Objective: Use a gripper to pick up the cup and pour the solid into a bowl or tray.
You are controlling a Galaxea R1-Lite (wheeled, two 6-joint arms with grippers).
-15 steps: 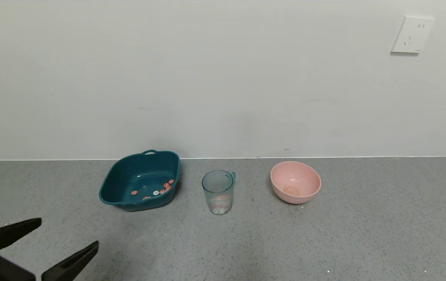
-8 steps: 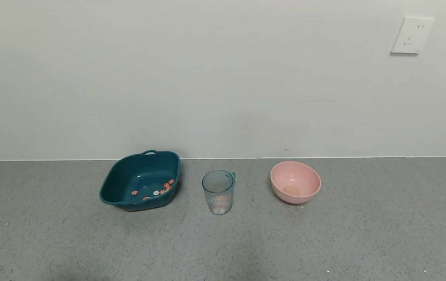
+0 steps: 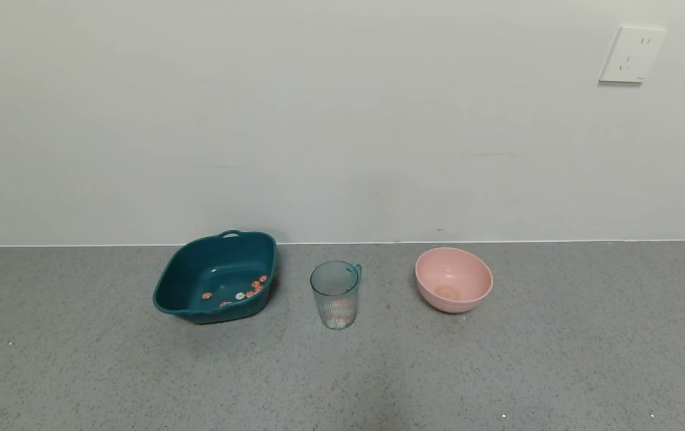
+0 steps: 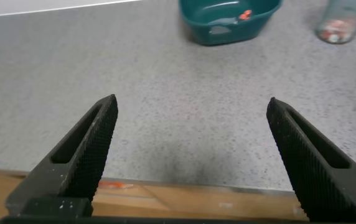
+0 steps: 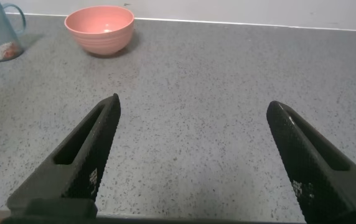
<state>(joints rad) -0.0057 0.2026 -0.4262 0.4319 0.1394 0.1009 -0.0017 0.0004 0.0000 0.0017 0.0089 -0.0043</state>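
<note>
Cup (image 3: 335, 293) stands upright at the centre of the head view, long axis vertical, mouth up, its rim tab toward the upper right. A few orange-red and white pieces (image 3: 336, 318) lie at its bottom. Left of it, apart, the teal tub (image 3: 187, 275) holds scattered orange-red pieces and a white one (image 3: 241, 293). The pink bowl (image 3: 474, 269) sits to the right. All rest on the grey table (image 3: 498, 371). Left hand (image 4: 190, 155) and right hand (image 5: 193, 155) hover well above the table, both spread wide, gripping nothing.

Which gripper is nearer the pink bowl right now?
Right. The right gripper is pulled back, facing the pink bowl; the left gripper is pulled back facing the teal tub, farther away.
</note>
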